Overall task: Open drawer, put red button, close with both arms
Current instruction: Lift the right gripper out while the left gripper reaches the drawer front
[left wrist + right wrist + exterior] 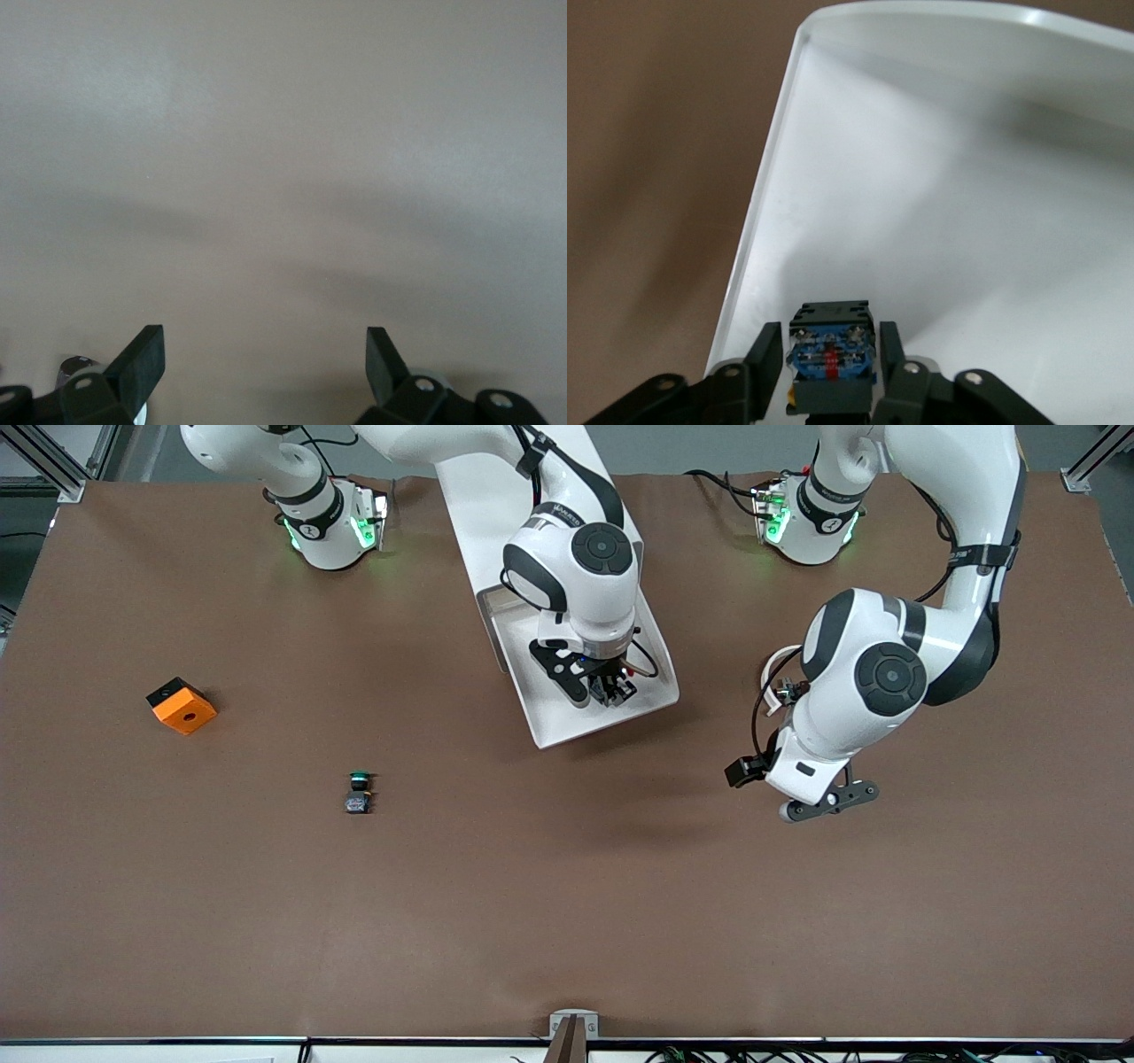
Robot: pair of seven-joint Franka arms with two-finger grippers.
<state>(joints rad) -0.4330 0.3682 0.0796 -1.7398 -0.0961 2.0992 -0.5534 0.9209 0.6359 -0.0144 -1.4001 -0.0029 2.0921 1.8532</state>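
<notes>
The red button (830, 365) sits between the right gripper (830, 376) jaws inside the open drawer (567, 731); small, light, rigid, best pinched across its blocky body. Left gripper (264, 363) moves over bare counter (567, 886), jaws spread

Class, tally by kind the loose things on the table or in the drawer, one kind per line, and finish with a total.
Push-buttons: 2 (green button on the table; red button between the right end effector's fingers over the open drawer)
Orange blocks: 1 (orange block)
Total: 3
</notes>
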